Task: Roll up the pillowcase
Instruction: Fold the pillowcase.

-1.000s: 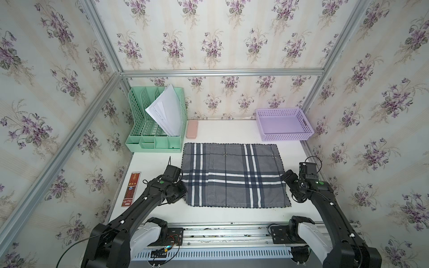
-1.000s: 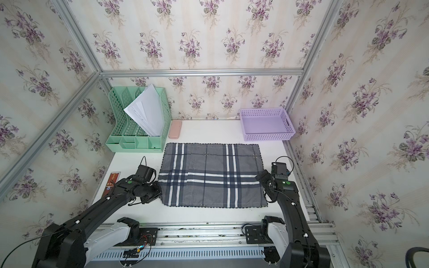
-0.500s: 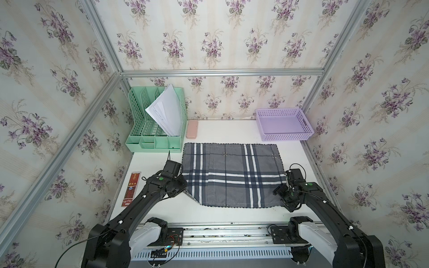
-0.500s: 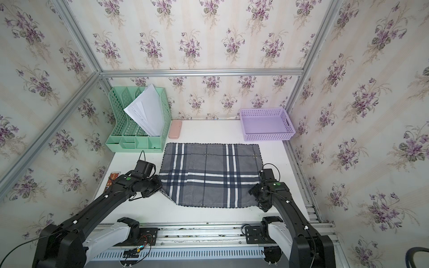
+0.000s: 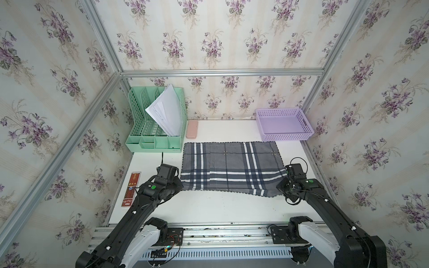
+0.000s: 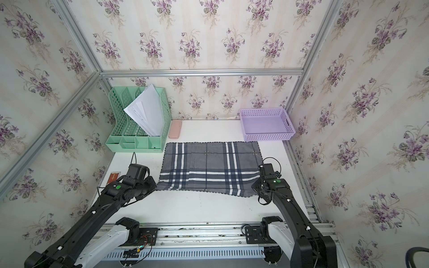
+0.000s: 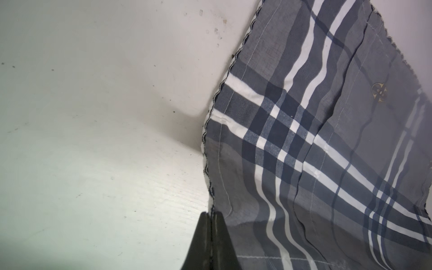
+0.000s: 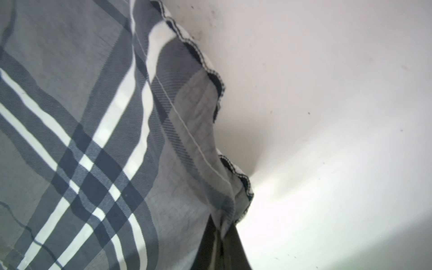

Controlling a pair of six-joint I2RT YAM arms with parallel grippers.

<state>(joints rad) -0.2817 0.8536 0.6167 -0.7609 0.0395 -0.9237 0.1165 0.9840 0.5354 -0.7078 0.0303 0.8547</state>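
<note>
Pillowcase: we see the pillowcase [image 5: 232,167] spread on the white table [image 5: 209,208], grey plaid face up. Its far edge lies just beside the green file organiser [image 5: 153,139] and the purple basket [image 5: 284,137].

Long axis: it runs left to right across the table, in line with the near hem [image 5: 222,190] stretched between the two arms.

Direction from the tools: the cloth lies away from us, beyond both grippers, towards the back wall. We judge the roll must travel that way, from the near hem to the far edge.

Nearer arm: neither, since each sits at its own near corner.

Left gripper: in the left wrist view the left gripper [image 7: 211,217] has its jaws pressed together on the scalloped side edge at the left near corner.

Right gripper: in the right wrist view the right gripper [image 8: 219,224] is clamped on a bunched fold of the right near corner.

What the wrist views add: they show the pinch itself, and a shadow under the cloth beside each grip. The corners are probably raised off the table, though we cannot be sure.

What the top views add: both hide the fingertips under the wrist bodies. They do show the whole sheet, and the near hem dipping towards us on the right, so it is not straight.

Coming move: we judge that both corners must travel together, or the roll will start skewed.
</note>
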